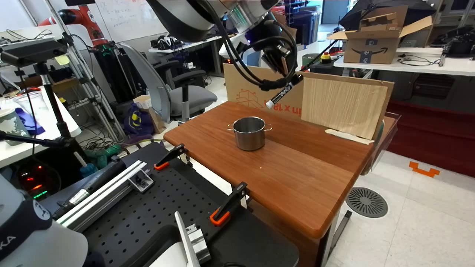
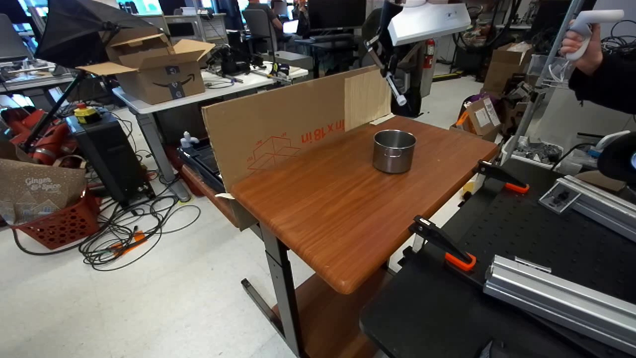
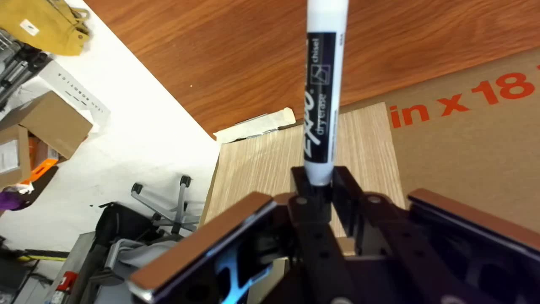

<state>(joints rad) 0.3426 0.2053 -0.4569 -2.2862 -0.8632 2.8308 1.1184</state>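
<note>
Tabletop (image 1: 289,181), held marker (image 3: 324,97), pot (image 1: 250,139) outside wrist view

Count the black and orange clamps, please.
2: in an exterior view, one clamp farther back, another clamp nearer the camera, both at the edge of the black board facing the wooden table. Others may be hidden.

Whiteboard (image 1: 144,26) up at the back, gray office chair (image 1: 156,87) in front, pale floor tiles (image 1: 434,207) running around a round grille (image 1: 366,202)
</note>
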